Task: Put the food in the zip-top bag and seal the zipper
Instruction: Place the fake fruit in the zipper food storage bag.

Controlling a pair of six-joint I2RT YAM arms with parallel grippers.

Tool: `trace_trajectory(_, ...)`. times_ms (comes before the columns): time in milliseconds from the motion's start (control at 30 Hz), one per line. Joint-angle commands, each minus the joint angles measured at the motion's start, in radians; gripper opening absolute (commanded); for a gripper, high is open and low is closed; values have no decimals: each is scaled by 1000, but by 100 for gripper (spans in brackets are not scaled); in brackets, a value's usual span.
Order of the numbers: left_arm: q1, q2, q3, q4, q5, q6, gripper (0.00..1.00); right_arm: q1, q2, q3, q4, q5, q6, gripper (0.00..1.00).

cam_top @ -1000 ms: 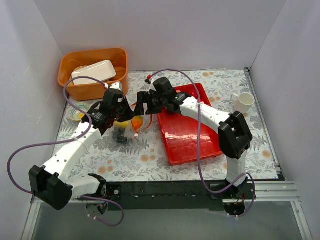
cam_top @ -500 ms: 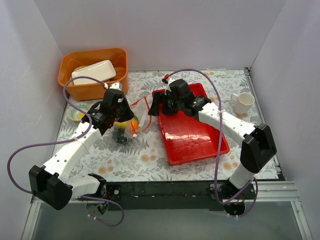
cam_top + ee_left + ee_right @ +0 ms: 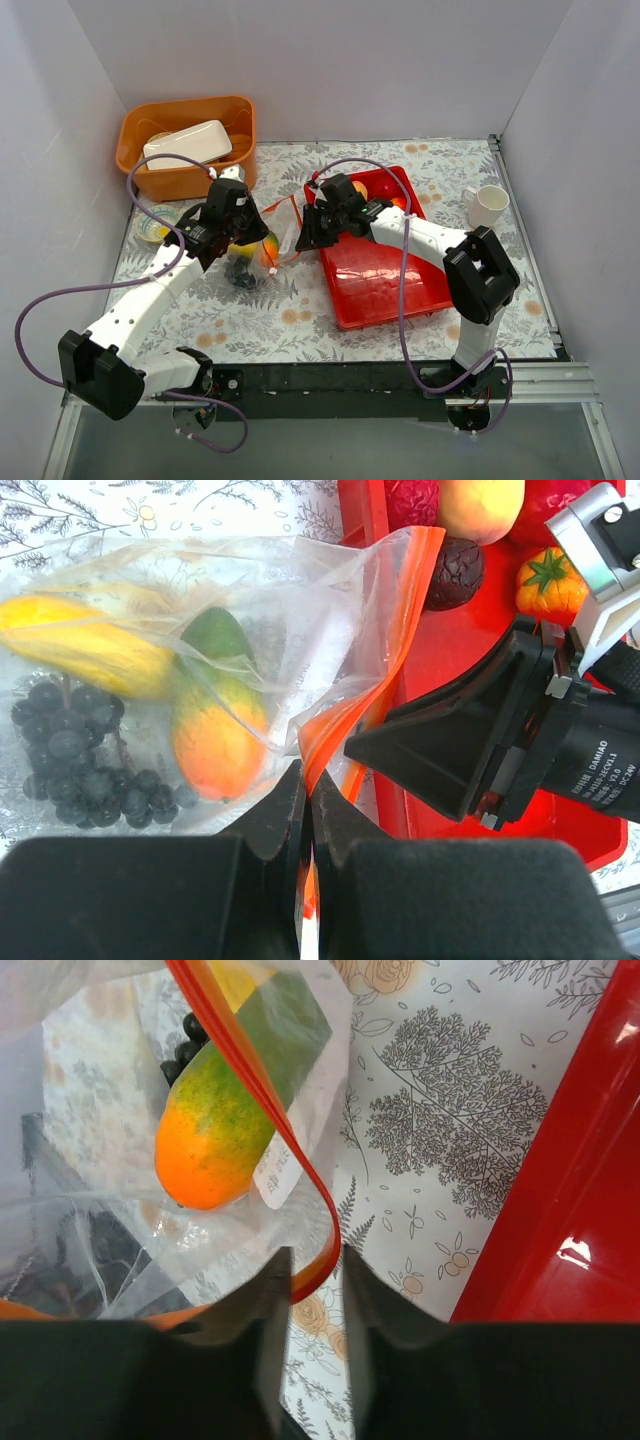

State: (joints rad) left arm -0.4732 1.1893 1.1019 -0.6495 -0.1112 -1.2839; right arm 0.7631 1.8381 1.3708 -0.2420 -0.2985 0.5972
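The zip-top bag [image 3: 280, 232] lies left of the red tray [image 3: 385, 280]. Its orange-red zipper [image 3: 400, 610] stands apart in a loop. Inside the bag are a green-orange mango [image 3: 215, 730], a dark grape bunch [image 3: 75, 755] and a yellow piece [image 3: 85, 645]. My left gripper [image 3: 307, 785] is shut on the zipper strip at the near side of the mouth. My right gripper [image 3: 315, 1265] is nearly shut, with the zipper [image 3: 250, 1070] curving between its blurred fingers. In the tray lie a peach ball [image 3: 480, 505], a red ball [image 3: 412, 498], a dark red ball [image 3: 457, 570] and a small orange fruit [image 3: 545, 580].
An orange bin [image 3: 185, 150] holding a white container stands at the back left. A white cup [image 3: 487, 205] is right of the tray. A small round bowl [image 3: 155, 222] sits near the left arm. White walls enclose the floral mat.
My right gripper drew off toward the tray, then came back down to the bag's mouth, and its jaws have narrowed around the strip. The left gripper has kept its hold.
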Motion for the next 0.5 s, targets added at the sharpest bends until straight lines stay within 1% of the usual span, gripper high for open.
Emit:
trace_trajectory(0, -1, -22, -13, 24, 11, -9, 0, 7, -11, 51, -20, 1, -28, 26)
trace_trajectory(67, -1, -20, -16, 24, 11, -8, 0, 5, -26, 53, -23, 10, -34, 16)
trace_trajectory(167, -1, -14, -14, 24, 13, 0, 0, 5, -49, 65, -46, 41, -48, 13)
trace_trajectory(267, -1, -8, -19, 24, 8, 9, 0, 5, -80, 63, -66, 78, -65, 13)
trace_trajectory(367, -1, -8, -39, 25, 4, 14, 0, 5, -108, 21, -40, 76, -85, 13)
trace_trajectory(467, -1, -5, -48, 19, 11, 12, 0, 7, -109, 25, -115, 116, -112, 10)
